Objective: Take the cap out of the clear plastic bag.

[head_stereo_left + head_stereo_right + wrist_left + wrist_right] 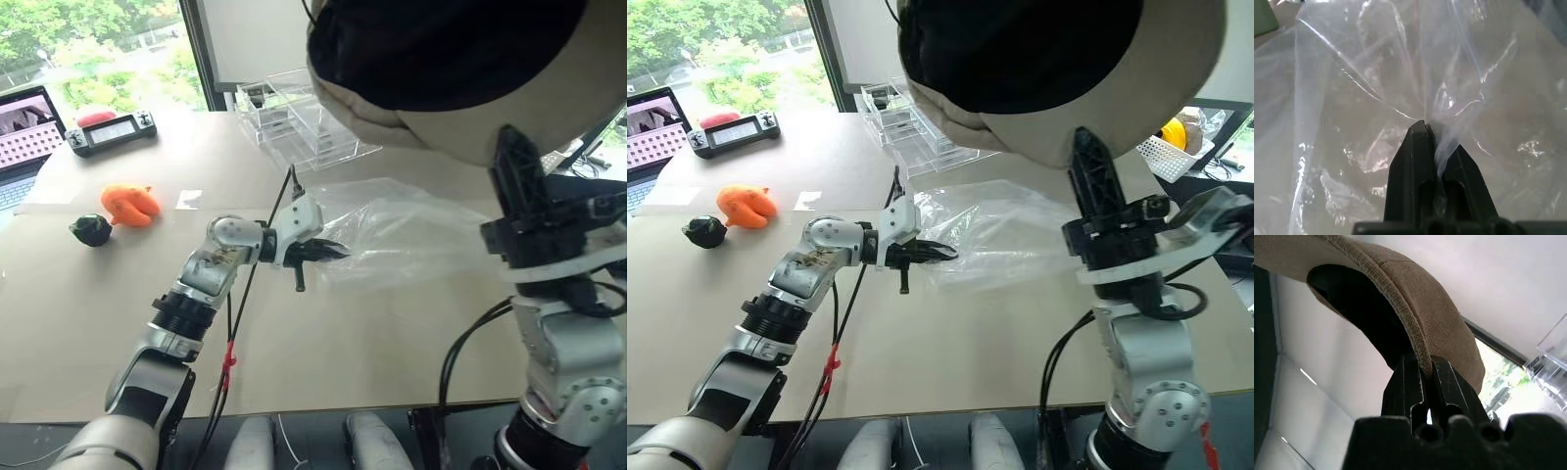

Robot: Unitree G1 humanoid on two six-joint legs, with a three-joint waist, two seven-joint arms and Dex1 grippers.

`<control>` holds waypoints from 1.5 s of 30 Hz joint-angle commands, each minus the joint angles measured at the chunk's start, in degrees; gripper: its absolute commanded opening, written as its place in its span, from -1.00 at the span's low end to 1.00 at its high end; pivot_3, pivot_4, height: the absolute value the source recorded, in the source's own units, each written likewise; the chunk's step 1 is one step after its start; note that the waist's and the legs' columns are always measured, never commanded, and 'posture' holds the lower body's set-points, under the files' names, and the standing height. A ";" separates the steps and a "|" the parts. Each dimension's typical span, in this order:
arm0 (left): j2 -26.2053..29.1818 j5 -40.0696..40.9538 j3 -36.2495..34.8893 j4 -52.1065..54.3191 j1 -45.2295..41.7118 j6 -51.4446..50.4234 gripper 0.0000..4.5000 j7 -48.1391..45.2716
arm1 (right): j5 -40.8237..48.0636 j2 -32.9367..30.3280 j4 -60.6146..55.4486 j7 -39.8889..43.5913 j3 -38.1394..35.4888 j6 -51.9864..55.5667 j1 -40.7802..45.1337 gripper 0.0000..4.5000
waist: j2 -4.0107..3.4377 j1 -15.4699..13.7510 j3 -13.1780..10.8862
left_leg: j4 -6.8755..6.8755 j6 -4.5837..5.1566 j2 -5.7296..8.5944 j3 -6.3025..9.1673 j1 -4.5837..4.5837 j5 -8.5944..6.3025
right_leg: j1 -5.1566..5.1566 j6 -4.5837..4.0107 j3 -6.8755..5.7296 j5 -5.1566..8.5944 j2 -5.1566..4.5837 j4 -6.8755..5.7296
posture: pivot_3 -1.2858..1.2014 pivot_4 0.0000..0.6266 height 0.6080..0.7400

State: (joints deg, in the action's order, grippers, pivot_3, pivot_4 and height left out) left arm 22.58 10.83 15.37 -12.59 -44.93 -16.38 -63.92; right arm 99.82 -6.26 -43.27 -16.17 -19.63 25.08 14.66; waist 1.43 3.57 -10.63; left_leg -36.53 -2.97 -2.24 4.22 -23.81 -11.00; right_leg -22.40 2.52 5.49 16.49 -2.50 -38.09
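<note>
Over a tan table by a window, the clear plastic bag hangs rumpled and empty, one edge pinched in the left gripper. The right gripper, clamped on the rim of the cap, holds it high, clear of the bag. The extraction looks done; only setting it down remains.

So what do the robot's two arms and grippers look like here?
Both arms are silver-grey metal with black ribbed joint rings and black cables; a red tie marks the left arm's cable. The left gripper has a white housing, the right gripper a white one with black parts; both have black fingers.
</note>
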 commanded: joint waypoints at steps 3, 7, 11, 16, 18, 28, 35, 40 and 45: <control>-0.32 -0.16 -1.35 0.03 -1.09 1.45 -1.00 0.80 | 4.90 5.17 -0.71 -2.96 6.13 -6.75 0.04 -0.98 | -0.06 0.04 -0.03 | 0.01 0.00 0.01 0.00 -0.01 0.00 | -0.03 -0.01 0.00 0.00 -0.01 -0.01 | 0.03 -0.52 0.92; -0.34 -0.45 -1.51 -0.25 -0.97 1.73 -1.00 0.92 | 5.86 4.82 -0.53 -4.38 5.84 -10.35 3.34 -0.98 | -0.06 -0.19 -0.04 | 0.00 0.00 0.03 0.00 -0.04 0.00 | -0.02 0.00 -0.01 0.00 -0.03 0.01 | 0.03 -0.52 0.92; 0.06 -0.96 -1.51 -0.36 -0.43 2.79 -1.00 0.97 | 8.38 2.26 -3.25 -9.29 3.65 -15.73 10.61 -0.98 | -0.10 -0.17 -0.06 | 0.01 0.00 0.02 0.00 -0.04 0.00 | -0.06 -0.01 0.00 -0.01 -0.02 -0.01 | 0.03 -0.52 0.92; 2.01 -2.43 -2.74 -1.08 1.56 11.45 -1.00 0.60 | 7.12 -8.35 -1.73 -17.42 -1.13 -19.85 23.65 -0.98 | -0.32 -0.09 -0.19 | 0.09 0.00 0.01 0.00 -0.05 0.00 | -0.13 -0.03 0.01 -0.01 -0.01 -0.02 | 0.03 -0.52 0.92; 3.46 -1.59 -4.29 -0.72 3.09 17.27 -1.00 -0.82 | 3.71 -15.66 1.96 -18.64 -3.53 -18.38 26.03 -0.98 | -0.32 -0.21 -0.19 | 0.14 0.00 0.03 -0.02 -0.08 0.01 | -0.19 -0.04 0.02 -0.01 -0.04 0.00 | 0.03 -0.52 0.92; 12.31 -10.18 -8.20 -11.21 8.45 57.39 -1.00 2.59 | -40.18 -45.69 5.18 -1.85 12.03 1.04 13.09 -0.98 | -0.35 -1.00 -0.19 | 0.42 0.21 0.05 -0.15 -0.06 0.14 | -0.36 -0.19 0.16 0.01 -0.07 -0.01 | 0.03 -0.52 0.92; 17.71 -29.24 -7.65 -18.71 12.63 57.02 -1.00 22.81 | -76.09 -51.47 5.01 6.94 23.99 -2.57 5.17 -0.98 | -0.34 -1.13 -0.19 | 0.30 0.21 0.09 -0.12 -0.47 0.15 | -0.76 -0.14 0.13 -0.01 -0.09 -0.06 | 0.03 -0.52 0.92; 17.21 -31.26 -7.86 -15.76 18.11 52.45 -1.00 28.50 | -94.84 -52.89 4.05 10.82 29.95 -4.02 0.55 -0.98 | -0.35 -1.21 -0.17 | 0.28 0.20 0.08 -0.11 -0.46 0.16 | -0.74 -0.14 0.09 -0.01 -0.10 -0.11 | 0.03 -0.52 0.92; 14.59 -26.98 -7.72 -8.77 21.23 48.52 -1.00 28.48 | -108.89 -50.89 5.95 17.58 42.39 -3.97 -8.07 -0.98 | -0.34 -1.33 -0.06 | 0.26 0.16 0.07 -0.12 -0.33 0.18 | -0.62 -0.13 0.09 -0.01 -0.09 -0.17 | 0.03 -0.52 0.92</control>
State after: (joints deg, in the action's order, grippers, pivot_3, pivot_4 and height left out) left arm 38.19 -18.26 6.65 -23.99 -25.37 33.19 -34.55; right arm -4.28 -58.61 -36.88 -0.97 19.17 22.25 9.15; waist 1.09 2.24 -10.69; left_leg -36.29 -2.81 -2.17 4.10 -24.13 -10.82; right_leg -23.00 2.39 5.58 16.48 -2.59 -38.26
